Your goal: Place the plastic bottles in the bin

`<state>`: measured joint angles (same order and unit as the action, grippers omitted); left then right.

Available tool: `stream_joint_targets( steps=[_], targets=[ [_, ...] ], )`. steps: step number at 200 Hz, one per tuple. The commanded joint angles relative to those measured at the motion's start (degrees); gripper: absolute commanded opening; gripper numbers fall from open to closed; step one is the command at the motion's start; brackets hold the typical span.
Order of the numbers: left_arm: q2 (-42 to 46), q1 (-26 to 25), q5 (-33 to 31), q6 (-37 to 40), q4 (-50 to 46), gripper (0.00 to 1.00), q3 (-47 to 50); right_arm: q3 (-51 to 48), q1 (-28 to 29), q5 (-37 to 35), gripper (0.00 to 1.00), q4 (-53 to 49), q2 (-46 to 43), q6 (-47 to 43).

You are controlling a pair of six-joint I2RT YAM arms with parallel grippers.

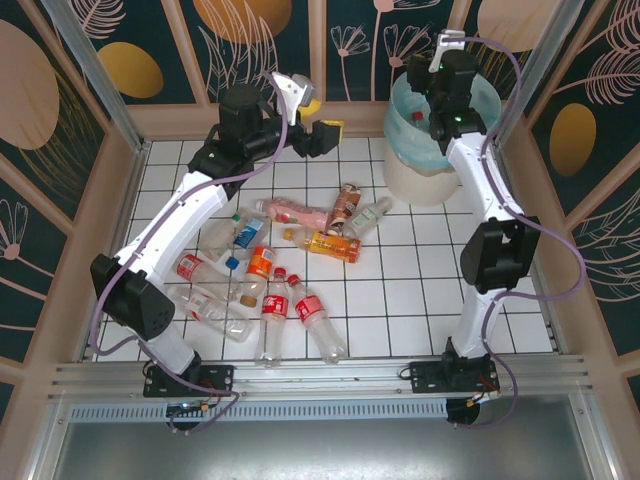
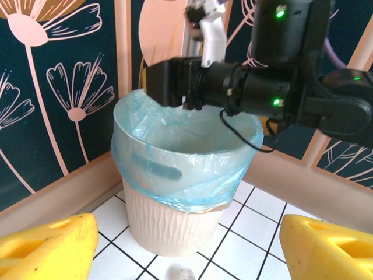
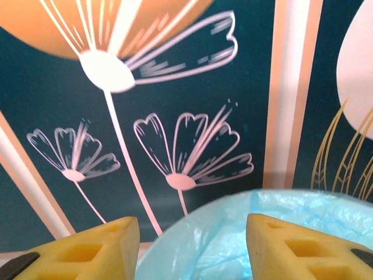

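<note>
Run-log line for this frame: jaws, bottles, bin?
left jaws open, empty, facing bin | right jaws open, empty, above bin | plastic bottles lying scattered on table

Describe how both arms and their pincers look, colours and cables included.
Both the left arm and the right arm have white links joined by black joint housings, with a lavender cable looping along each. The left pincer and the right pincer each carry two blocky yellow fingers with recessed pockets. In the left wrist view, small green lights glow on the right arm's black wrist.
</note>
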<state>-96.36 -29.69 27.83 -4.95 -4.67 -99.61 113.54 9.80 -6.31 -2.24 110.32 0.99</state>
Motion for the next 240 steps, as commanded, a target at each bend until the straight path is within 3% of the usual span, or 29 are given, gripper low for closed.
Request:
stream_joint_targets(
  steps=[1, 55, 99, 140, 188, 240],
  targets=[
    [2.61, -0.01, -1.04, 0.23, 0.04, 0.82, 0.55, 3.56, 0.73, 1.87, 0.51, -2.95, -3.51, 1.55],
    [6.68, 0.03, -8.57, 1.42, -8.77, 0.83, 3.1, 5.09, 8.26, 2.69, 0.51, -10.42, -7.65, -1.04],
    [13.78, -0.01, -14.27, -2.63, -14.11, 0.83, 12.62, 2.26, 17.67, 5.03, 0.51, -20.31, -9.88, -2.01],
    [20.96, -0.04, -17.58, -7.77, -21.38, 0.82, 23.35, -11.05, 25.81, 10.57, 0.51, -25.59, -14.01, 4.34],
    [31.56, 0.0, -18.93, -12.95, -23.87, 0.81, 38.93, -34.73, 30.74, 17.77, 0.5, -18.91, -21.84, 15.47],
    [36.68, 0.0, -16.83, -18.49, -27.66, 0.79, 49.28, -42.12, 36.95, 21.52, 0.49, -19.55, -20.5, 17.36]
  ],
)
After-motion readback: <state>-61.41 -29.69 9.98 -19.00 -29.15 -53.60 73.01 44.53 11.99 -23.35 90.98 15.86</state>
